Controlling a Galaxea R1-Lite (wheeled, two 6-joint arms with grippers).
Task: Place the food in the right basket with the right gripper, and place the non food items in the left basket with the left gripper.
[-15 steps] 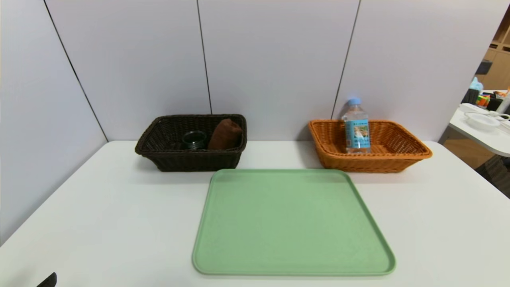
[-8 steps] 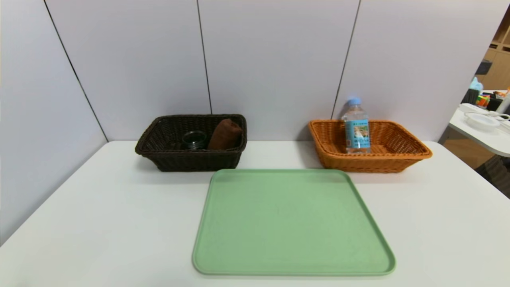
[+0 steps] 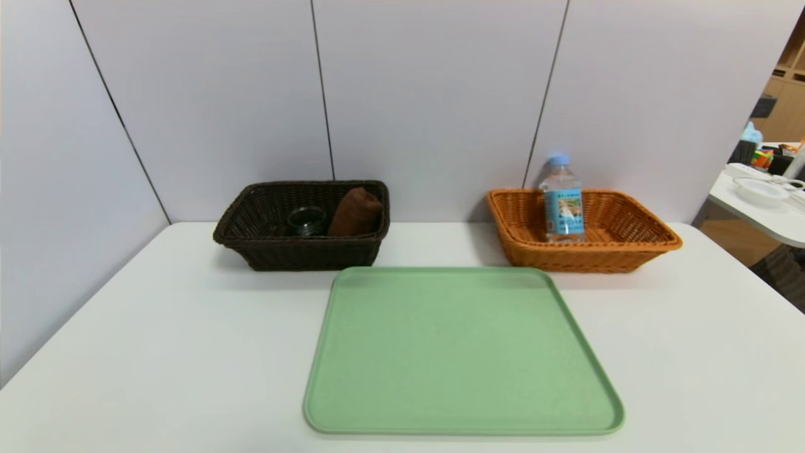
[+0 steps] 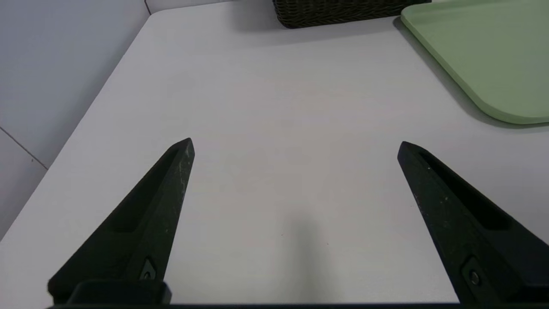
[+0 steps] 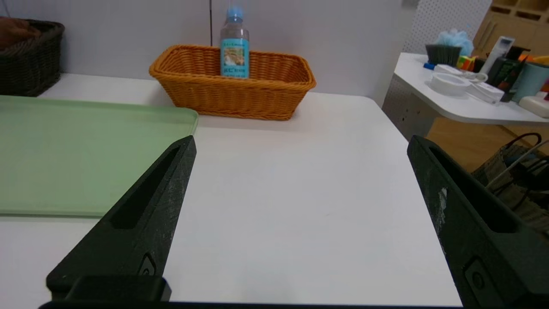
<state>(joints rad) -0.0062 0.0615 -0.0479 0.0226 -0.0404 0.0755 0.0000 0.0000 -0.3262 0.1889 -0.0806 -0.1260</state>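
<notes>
A dark brown wicker basket (image 3: 251, 251) stands at the back left and holds a dark round jar (image 3: 306, 220) and a brown rolled cloth (image 3: 354, 211). An orange wicker basket (image 3: 654, 242) at the back right holds an upright water bottle (image 3: 563, 200), which also shows in the right wrist view as the water bottle (image 5: 234, 45) in the orange basket (image 5: 274, 94). Neither arm shows in the head view. My left gripper (image 4: 296, 146) hangs open over bare table near the front left. My right gripper (image 5: 300, 143) hangs open over bare table at the front right.
A green tray (image 3: 462, 352) with nothing on it lies in the middle of the white table (image 3: 157, 352). Grey wall panels close off the back and left. A second table (image 5: 450, 107) with clutter stands to the right, past the table's right edge.
A dark tip of the left gripper at the lower left corner of the head view one second ago has gone out of sight. Nothing else has moved.
</notes>
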